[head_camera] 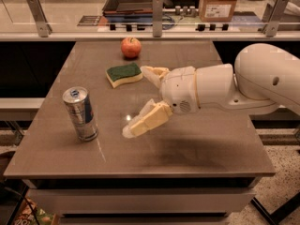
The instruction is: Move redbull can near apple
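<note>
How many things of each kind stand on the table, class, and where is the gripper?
Cans: 1 (redbull can)
Fruit: 1 (apple)
Sponges: 1 (sponge)
Total: 3
The gripper hovers open above the table, right of the redbull can.

One redbull can. One apple. One sponge. One table. One cardboard box behind. One gripper, over table middle, two fingers spread apart.
</note>
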`<action>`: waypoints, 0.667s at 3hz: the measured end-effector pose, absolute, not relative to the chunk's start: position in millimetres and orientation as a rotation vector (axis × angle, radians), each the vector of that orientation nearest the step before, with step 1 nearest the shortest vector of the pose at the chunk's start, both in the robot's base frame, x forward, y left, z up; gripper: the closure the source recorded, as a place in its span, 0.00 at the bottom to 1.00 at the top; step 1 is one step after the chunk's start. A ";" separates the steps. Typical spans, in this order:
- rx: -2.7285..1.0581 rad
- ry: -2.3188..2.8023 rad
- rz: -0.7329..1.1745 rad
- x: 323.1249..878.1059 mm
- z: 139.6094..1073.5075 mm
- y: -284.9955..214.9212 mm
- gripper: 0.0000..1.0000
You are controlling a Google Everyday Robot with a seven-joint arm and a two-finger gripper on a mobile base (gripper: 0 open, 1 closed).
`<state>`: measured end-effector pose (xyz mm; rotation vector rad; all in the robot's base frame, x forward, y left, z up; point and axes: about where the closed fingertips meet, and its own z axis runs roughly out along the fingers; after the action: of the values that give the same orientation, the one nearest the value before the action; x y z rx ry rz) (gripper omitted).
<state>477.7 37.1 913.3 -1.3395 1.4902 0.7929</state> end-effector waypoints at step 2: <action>-1.308 1.521 0.755 485.4 922.4 26.3 0.00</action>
<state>485.4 26.3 922.4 -1.3083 1.5208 0.7546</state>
